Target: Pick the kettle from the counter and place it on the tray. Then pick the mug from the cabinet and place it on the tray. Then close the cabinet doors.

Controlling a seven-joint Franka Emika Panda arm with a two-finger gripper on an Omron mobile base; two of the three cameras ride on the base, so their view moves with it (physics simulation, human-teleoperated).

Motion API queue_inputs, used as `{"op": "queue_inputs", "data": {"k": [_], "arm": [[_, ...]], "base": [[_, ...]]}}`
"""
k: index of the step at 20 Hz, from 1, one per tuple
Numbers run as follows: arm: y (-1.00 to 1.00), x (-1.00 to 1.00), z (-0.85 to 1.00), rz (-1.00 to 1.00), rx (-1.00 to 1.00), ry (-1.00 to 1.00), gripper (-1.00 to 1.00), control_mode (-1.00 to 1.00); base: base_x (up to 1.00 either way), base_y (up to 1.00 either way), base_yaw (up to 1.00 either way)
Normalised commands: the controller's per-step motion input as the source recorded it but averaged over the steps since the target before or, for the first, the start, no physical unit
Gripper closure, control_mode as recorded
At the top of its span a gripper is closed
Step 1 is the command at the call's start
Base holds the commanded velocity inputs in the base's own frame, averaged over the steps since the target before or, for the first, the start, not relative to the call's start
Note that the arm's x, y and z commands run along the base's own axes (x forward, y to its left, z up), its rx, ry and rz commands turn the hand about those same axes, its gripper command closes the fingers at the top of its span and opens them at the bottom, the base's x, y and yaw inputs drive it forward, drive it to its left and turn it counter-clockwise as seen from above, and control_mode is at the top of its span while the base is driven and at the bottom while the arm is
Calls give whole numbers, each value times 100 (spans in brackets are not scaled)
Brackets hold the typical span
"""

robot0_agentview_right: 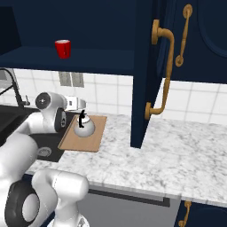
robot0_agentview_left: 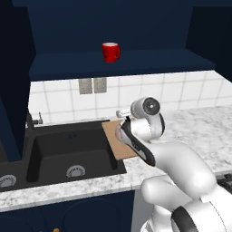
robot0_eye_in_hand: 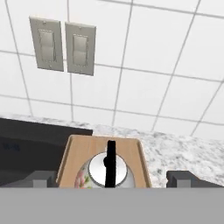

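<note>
Hand view shows the kettle (robot0_eye_in_hand: 106, 171) sitting on the tray (robot0_eye_in_hand: 74, 151), the pincer (robot0_eye_in_hand: 113, 179) spread wide on either side of its black handle, gripping nothing. The kettle step looks finished. Next the arm must rise to the mug (robot0_agentview_right: 63, 48) on the cabinet (robot0_agentview_right: 88, 26) shelf, well above the surface (robot0_agentview_right: 177, 155).

Just below the open tool (robot0_eye_in_hand: 112, 178), the kettle (robot0_agentview_right: 84, 127) sits upright on the tray (robot0_agentview_right: 95, 135); the red mug (robot0_agentview_right: 63, 48) stands high above on the cabinet (robot0_agentview_left: 136, 27) shelf.
</note>
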Motion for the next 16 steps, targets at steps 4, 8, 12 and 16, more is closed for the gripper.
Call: {"op": "queue_inputs", "data": {"k": [4,8,12,16], "arm": [[1,-30,100,1,2,0,-100,-100],[0,-45,97,8,5,2,-100,-100],[0,-52,73,24,5,-4,-100,-100],[0,-26,69,19,0,-17,-100,-100]], "base": [[0,0,0],[0,0,0],[0,0,0],[0,0,0]]}}
